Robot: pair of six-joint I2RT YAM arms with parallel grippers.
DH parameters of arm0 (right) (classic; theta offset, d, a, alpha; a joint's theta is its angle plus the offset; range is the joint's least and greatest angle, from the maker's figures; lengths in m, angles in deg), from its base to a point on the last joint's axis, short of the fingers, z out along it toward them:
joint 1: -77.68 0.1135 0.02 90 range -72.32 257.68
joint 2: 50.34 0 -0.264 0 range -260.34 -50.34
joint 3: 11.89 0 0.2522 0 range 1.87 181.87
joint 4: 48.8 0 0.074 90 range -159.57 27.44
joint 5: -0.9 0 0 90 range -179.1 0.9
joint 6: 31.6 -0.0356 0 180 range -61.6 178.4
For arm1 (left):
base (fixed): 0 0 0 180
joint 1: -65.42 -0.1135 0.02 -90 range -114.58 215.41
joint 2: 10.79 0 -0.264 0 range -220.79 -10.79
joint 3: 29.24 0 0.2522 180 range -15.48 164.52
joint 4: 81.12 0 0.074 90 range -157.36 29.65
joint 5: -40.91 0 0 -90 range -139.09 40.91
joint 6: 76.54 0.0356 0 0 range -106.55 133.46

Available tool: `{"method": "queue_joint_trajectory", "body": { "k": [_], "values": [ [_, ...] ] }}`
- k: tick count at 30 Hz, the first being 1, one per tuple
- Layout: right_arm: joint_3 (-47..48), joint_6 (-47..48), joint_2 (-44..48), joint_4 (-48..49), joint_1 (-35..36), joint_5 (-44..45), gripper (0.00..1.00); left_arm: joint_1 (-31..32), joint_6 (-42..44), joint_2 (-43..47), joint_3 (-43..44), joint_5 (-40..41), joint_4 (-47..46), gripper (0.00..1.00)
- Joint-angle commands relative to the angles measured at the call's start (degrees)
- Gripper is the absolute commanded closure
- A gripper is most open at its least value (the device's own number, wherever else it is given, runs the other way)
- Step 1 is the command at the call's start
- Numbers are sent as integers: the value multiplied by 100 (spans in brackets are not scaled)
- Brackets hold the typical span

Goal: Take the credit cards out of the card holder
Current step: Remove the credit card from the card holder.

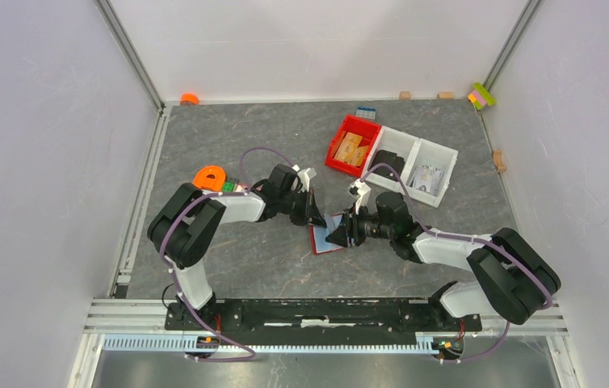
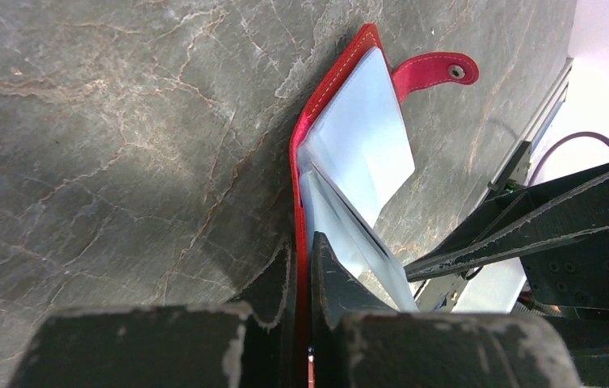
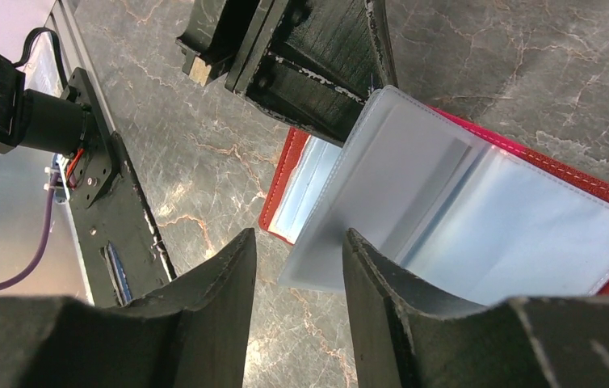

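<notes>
Surrounding card holder (image 1: 325,239): marbled tabletop (image 1: 245,129), walls (image 1: 43,121)

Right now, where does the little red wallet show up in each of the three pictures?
Top view: the wallet lies just below the middle of the picture.
Left wrist view: centre, running up from the left hand to the top edge.
Right wrist view: right half, its clear pockets fanned open.
Shared landmark: the left hand pinching the wallet's red cover.

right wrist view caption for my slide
Right gripper, open, at a clear sleeve of the card holder the left gripper clamps.
</notes>
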Motion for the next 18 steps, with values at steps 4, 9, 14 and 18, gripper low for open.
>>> {"method": "queue_joint_trajectory", "body": {
  "k": [4, 9, 14, 18],
  "values": [
    [75, 58, 3, 47, 24, 93, 51, 16, -92, 97, 11, -152, -275, 97],
    [210, 230, 2, -457, 23, 577, 48, 20, -102, 119, 1, -144, -283, 97],
    [228, 327, 137, -731, 20, 1018, 32, 17, -96, 135, -8, -146, -284, 97],
    [233, 378, 214, -819, 24, 1182, 24, 16, -96, 131, -8, -153, -283, 97]
  ]
}}
